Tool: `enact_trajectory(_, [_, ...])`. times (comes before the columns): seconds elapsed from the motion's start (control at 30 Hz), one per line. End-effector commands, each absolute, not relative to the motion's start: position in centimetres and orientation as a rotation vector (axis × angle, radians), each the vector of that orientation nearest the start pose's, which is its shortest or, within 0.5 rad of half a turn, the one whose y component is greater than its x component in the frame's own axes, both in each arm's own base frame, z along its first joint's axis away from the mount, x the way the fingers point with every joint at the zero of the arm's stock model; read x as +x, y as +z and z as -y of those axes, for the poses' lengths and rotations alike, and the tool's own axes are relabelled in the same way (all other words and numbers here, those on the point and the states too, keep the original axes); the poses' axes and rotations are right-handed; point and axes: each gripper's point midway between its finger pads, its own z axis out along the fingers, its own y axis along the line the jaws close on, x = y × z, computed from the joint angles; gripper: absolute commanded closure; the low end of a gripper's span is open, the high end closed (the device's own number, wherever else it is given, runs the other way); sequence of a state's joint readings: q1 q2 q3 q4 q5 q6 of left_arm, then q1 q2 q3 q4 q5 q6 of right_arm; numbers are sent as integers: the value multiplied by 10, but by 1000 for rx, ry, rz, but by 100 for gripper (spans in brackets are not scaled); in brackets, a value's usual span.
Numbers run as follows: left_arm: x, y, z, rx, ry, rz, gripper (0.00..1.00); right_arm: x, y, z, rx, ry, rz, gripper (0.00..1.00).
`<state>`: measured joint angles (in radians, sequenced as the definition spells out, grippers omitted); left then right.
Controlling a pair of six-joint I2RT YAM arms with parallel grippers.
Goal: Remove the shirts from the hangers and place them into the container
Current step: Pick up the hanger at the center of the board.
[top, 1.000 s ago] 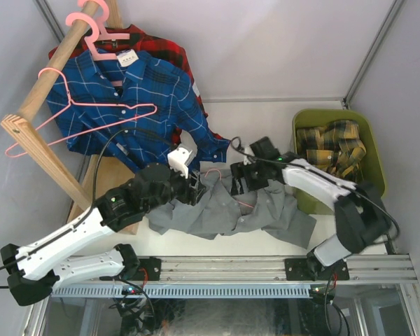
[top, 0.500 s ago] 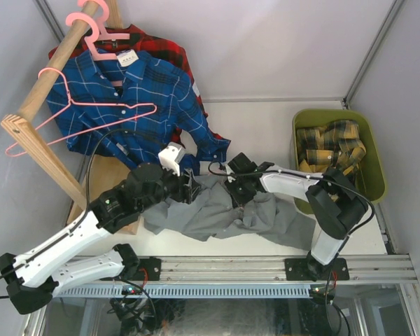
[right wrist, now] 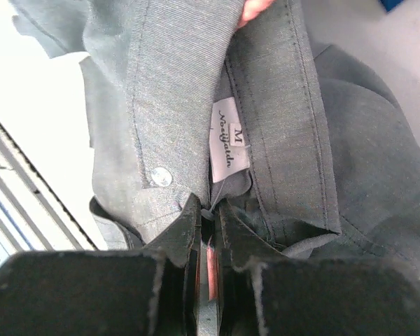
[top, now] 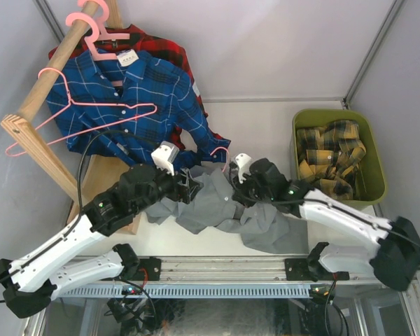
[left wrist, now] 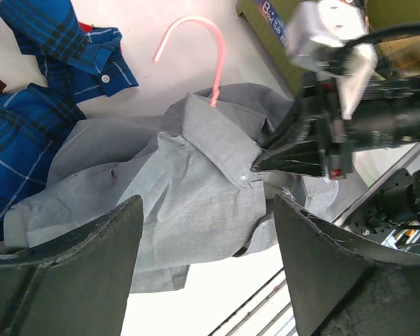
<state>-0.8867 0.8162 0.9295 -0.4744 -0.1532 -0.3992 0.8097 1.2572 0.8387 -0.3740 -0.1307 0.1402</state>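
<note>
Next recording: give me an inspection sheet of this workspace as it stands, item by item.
Surface: white table, grey shirt crumpled on it near the arms.
Job's things: pink hanger hook pokes from the grey shirt's collar; blue plaid shirt and red-black plaid shirt hang at the wooden rail; yellow-black plaid shirt lies in the olive-green bin; one empty pink hanger is on the rail.
Clutter: nothing seen.
Grippers: left gripper open above the grey shirt; right gripper shut on the shirt beside its label.
Cables: black cable loops over the left arm.
Surroundings: white walls, wooden base board.
</note>
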Motion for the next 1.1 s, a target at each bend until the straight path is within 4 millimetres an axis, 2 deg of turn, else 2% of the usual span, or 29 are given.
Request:
enact_trajectory(0.0, [194, 302, 230, 391, -792, -1847, 20, 208, 175, -270, -889, 671, -1921, 100])
enact_trajectory(0.13, [190, 333, 249, 456, -900, -1730, 17, 196, 206, -265, -880, 726, -1766, 100])
enact_trajectory(0.3, [199, 343, 267, 491, -914, -1698, 16, 187, 228, -259, -867, 750, -1682, 100])
enact_trajectory(0.43, [212, 335, 288, 516, -924, -1709, 15, 183, 231, -258, -875, 759, -1675, 100])
enact_trajectory(0.6, [227, 337, 302, 526, -906, -1668, 15, 181, 229, -260, -883, 769, -1680, 100])
enact_trajectory(0.83, [227, 337, 321, 551, -980, -1640, 17, 178, 228, -260, -891, 774, -1685, 100])
enact_trajectory(0.97, [228, 340, 328, 551, -994, -1633, 22, 175, 226, -262, -905, 792, -1688, 100])
enact_trajectory(1.07, [230, 338, 331, 556, -991, -1650, 34, 174, 228, -263, -903, 800, -1685, 100])
